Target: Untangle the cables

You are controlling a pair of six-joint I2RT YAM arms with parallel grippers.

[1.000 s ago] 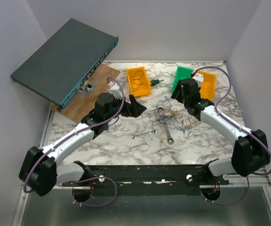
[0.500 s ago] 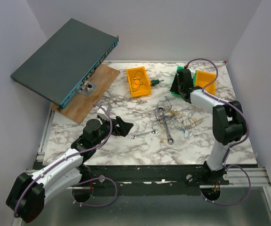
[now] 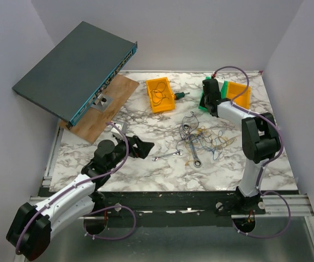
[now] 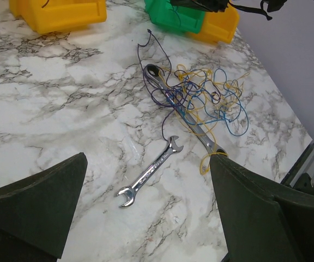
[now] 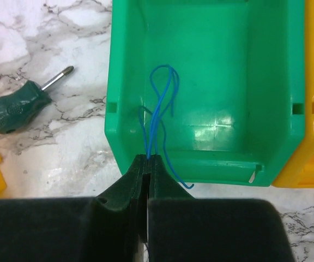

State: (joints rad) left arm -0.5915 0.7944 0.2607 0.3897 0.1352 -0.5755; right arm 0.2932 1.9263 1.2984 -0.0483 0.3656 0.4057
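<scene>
The cables (image 3: 203,139) lie as a small blue, yellow and dark tangle (image 4: 200,98) on the marble table, draped over a long silver wrench (image 4: 184,112). One blue cable (image 5: 159,98) is apart from that tangle. My right gripper (image 5: 148,158) is shut on it, and its loops hang over the green bin (image 5: 200,172). In the top view the right gripper (image 3: 209,90) sits at the bin's left edge, at the back right. My left gripper (image 3: 138,146) is open above the table left of the tangle, with nothing between its fingers (image 4: 48,196).
A small wrench (image 4: 150,172) lies just ahead of the left gripper. A yellow bin (image 3: 159,95) holds a dark cable, and a green screwdriver (image 5: 15,112) lies beside it. Another yellow bin (image 3: 239,93) adjoins the green one. A network switch (image 3: 75,68) leans over a wooden board (image 3: 100,112) at the back left.
The right arm moved down at the green bin, and its jaws closed on the blue cable. The left arm drew back toward the near left, still open.
</scene>
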